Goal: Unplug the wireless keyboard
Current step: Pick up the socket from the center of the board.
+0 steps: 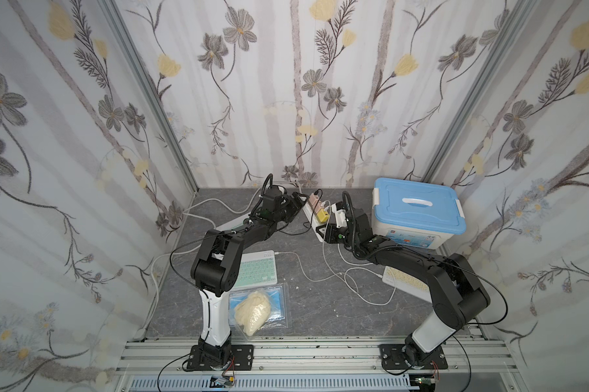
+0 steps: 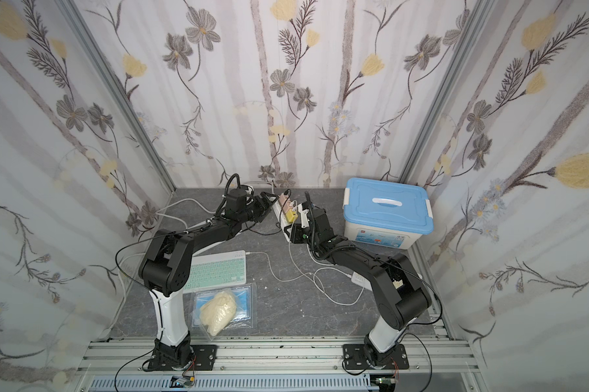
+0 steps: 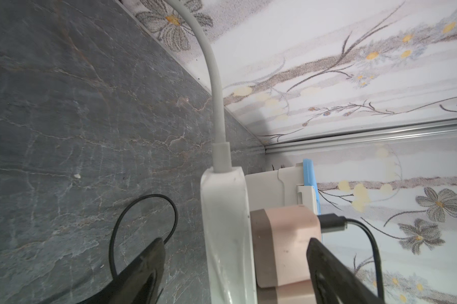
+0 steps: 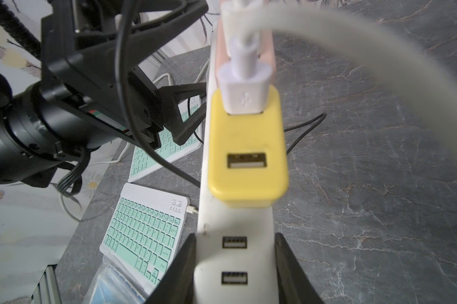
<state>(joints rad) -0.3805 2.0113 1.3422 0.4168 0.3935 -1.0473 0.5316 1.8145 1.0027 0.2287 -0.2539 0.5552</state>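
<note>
A mint-keyed wireless keyboard [image 1: 257, 268] [image 4: 143, 231] lies on the grey table, with a white cable [image 1: 301, 268] plugged into its corner. A white power strip [image 1: 311, 217] [image 4: 235, 263] stands tilted off the table at the back. It carries a yellow charger [image 4: 247, 152] with a white USB plug [image 4: 244, 97], and a pink charger [image 3: 285, 244] with a black plug [image 3: 332, 222]. My right gripper [image 4: 235, 237] [image 1: 325, 229] is shut on the strip's USB-port end. My left gripper [image 3: 235, 242] [image 1: 298, 200] is open, its fingers standing either side of the strip and pink charger.
A blue-lidded box [image 1: 417, 210] stands at the back right, close behind my right arm. A second mint keyboard [image 4: 167, 147] lies under my left arm, and a cream keyboard [image 1: 406, 281] under my right. A plastic bag [image 1: 255, 310] lies near the front. Loose white cables [image 1: 354, 285] cross the middle.
</note>
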